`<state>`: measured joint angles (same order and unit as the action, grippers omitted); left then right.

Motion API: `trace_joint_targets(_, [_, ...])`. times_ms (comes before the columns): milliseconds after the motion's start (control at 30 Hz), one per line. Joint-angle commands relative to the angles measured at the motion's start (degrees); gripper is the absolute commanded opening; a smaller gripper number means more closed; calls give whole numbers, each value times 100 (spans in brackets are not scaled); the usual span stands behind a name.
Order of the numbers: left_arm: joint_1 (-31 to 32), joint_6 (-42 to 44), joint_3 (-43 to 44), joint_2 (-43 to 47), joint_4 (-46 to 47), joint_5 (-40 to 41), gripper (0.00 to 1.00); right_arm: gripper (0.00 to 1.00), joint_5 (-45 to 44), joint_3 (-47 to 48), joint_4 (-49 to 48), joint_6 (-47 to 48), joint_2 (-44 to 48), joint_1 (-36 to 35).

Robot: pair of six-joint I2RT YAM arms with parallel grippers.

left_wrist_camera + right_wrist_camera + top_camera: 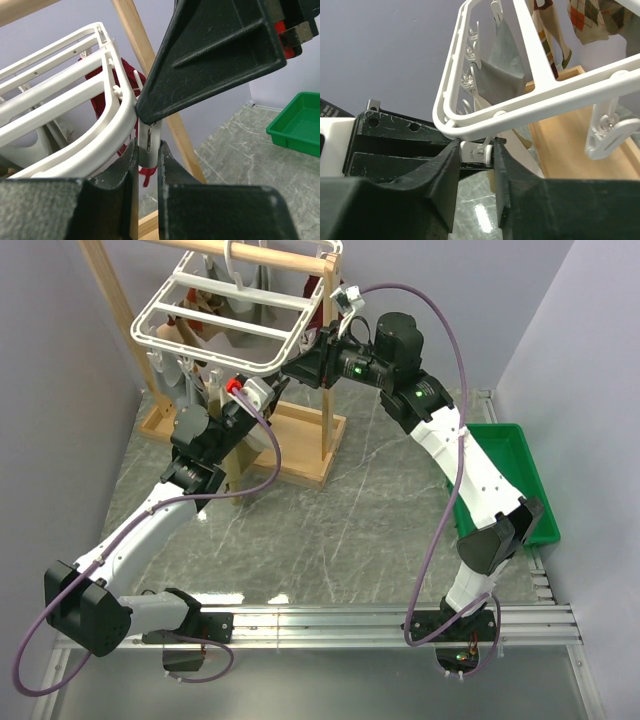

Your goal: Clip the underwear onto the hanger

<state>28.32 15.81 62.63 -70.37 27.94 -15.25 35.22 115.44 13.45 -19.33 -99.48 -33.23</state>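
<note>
The white grid hanger (pixel 230 325) hangs from the wooden stand. Both grippers meet at its near right corner. My left gripper (pixel 148 150) is shut on a small white dangling clip (pixel 149 142) under the hanger's rim (pixel 100 145). My right gripper (pixel 477 155) comes from the other side, with both jaws closing on a white clip (pixel 481 152) below the hanger's corner (pixel 450 127). In the top view the two grippers (pixel 285 375) nearly touch. A tan cloth, the underwear (pixel 243 468), hangs below my left wrist. Its upper edge is hidden by the arm.
A grey garment (pixel 500 65), a plaid cloth (pixel 590 20) and a dark red garment (pixel 102 97) hang from other clips. The wooden stand (pixel 300 445) has its base behind the arms. A green tray (pixel 505 475) sits at the table's right edge.
</note>
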Motion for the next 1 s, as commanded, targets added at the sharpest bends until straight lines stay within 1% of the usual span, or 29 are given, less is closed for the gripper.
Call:
trace_joint_targets(0, [25,10,170,14,185,-137,2,28,90,119,105,105,-36,-69])
trace_joint_targets(33, [34,1,170,23,194,-137,7,23,81,128,114,123,-54,-69])
trace_joint_targets(67, [25,-17,170,23,176,-128,11,12,73,128,114,140,-54,-78])
trace_joint_targets(100, [25,-43,162,58,168,-119,16,9,55,128,105,149,-45,-87])
trace_joint_targets(133, [25,-43,144,84,133,-128,26,6,38,119,87,166,-36,-87])
trace_joint_targets(167, [34,-35,144,146,45,-137,30,3,37,128,79,184,-36,-78])
trace_joint_targets(200, [34,-61,135,190,-34,-137,33,1,37,128,70,184,-27,-69])
trace_joint_targets(233, [25,-78,127,234,-113,-154,39,0,29,137,70,202,-45,-69])
trace_joint_targets(300, [-10,-192,109,417,-402,-189,43,0,37,172,78,228,-45,-52])
trace_joint_targets(333, [-45,-227,100,506,-508,-346,46,0,46,172,79,246,-54,-34])
trace_joint_targets(400, [-159,-411,126,752,-789,-479,49,0,46,155,52,254,-54,-25])
trace_joint_targets(467, [-325,-518,275,919,-1491,-882,52,0,46,146,43,263,-45,-8])
trace_joint_targets(500, [-388,-387,354,1059,-1807,-1119,54,0,46,137,26,281,-45,-8])
trace_joint_targets(533, [-458,-169,503,1121,-2680,-1817,57,0,46,137,26,281,-36,-8])
trace_joint_targets(567, [-563,112,557,1174,-3150,-2155,58,0,37,128,17,281,-45,1])
trace_joint_targets(600, [-599,915,644,1305,-3738,-2428,62,0,46,137,17,290,-45,10])
trace_joint_targets(633, [-617,1402,671,1359,-4727,-2726,63,0,37,137,8,290,-54,10])
trace_joint_targets(667, [-634,1903,706,1446,-5398,-3095,63,0,37,128,0,290,-54,10])
trace_joint_targets(700, [-634,3074,820,1456,-5970,-3212,65,0,37,137,-1,316,-54,19])
trace_joint_targets(733, [-634,3581,856,1447,-6463,-3239,66,0,46,146,-1,325,-62,27])
trace_joint_targets(767, [-634,3996,917,1360,-7382,-3161,66,0,37,154,-1,325,-63,27])
trace_joint_targets(800, [-626,4635,1057,1290,-7678,-3082,67,0,29,154,-1,342,-45,27])
trace_joint_targets(867, [-626,5043,1163,1044,-8197,-2758,70,0,20,137,-18,342,-36,27])
trace_joint_targets(933, [-591,5186,1225,911,-8270,-2520,74,0,2,119,-18,342,-27,36])
trace_joint_targets(967, [-416,5134,1208,815,-8087,-2318,74,0,2,119,-27,334,-19,36])
